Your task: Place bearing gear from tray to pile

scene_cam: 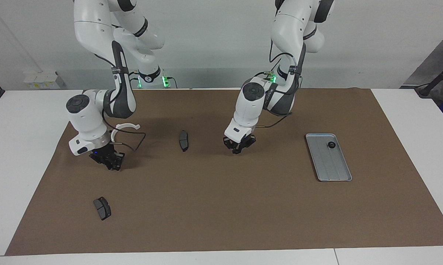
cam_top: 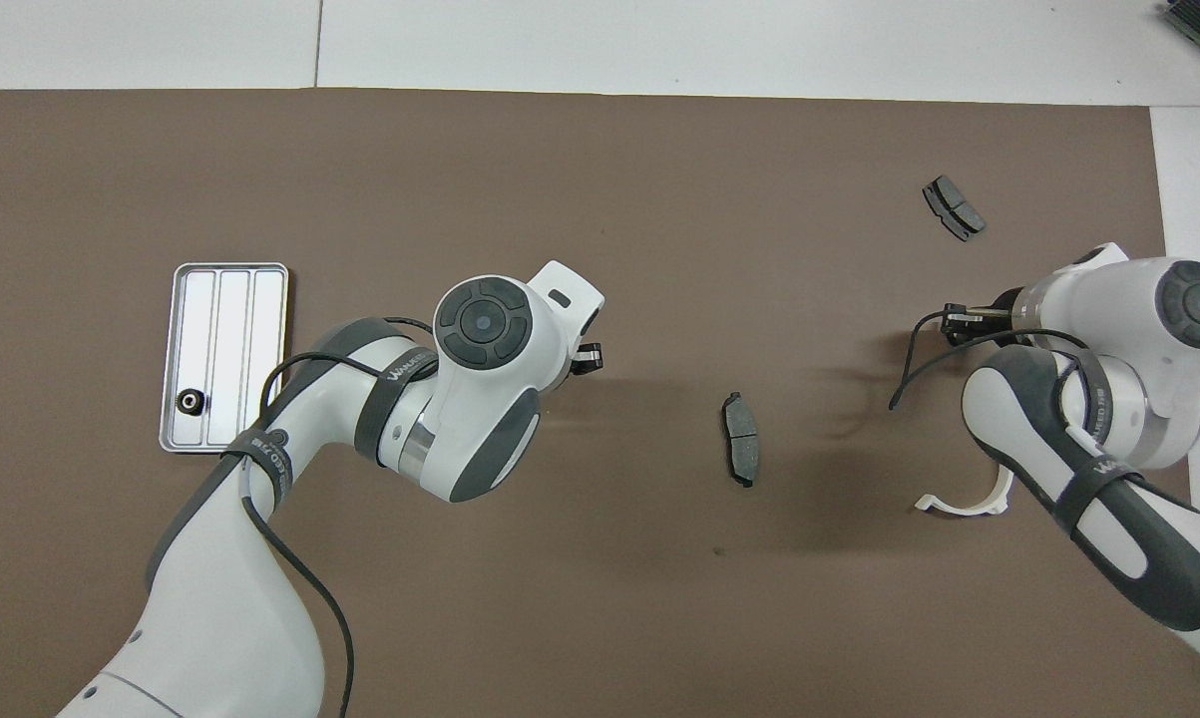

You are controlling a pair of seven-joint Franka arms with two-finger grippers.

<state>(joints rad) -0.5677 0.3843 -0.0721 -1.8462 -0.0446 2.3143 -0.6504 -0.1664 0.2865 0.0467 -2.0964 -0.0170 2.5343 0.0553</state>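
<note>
The silver-grey grooved tray (scene_cam: 331, 165) lies on the brown mat toward the left arm's end of the table; it also shows in the overhead view (cam_top: 235, 319). One small black bearing gear (scene_cam: 331, 145) sits in the tray's end nearer to the robots, also seen from overhead (cam_top: 191, 402). My left gripper (scene_cam: 239, 145) hangs low over the bare mat, between the tray and the middle of the table, apart from the tray (cam_top: 585, 357). My right gripper (scene_cam: 109, 160) hangs low over the mat toward the right arm's end (cam_top: 959, 321). No pile of gears shows.
A dark brake pad (scene_cam: 183, 140) lies near the middle of the mat (cam_top: 740, 451). A second brake pad (scene_cam: 102, 208) lies farther from the robots, toward the right arm's end (cam_top: 953, 207). A white C-shaped piece (scene_cam: 125, 127) lies by the right arm.
</note>
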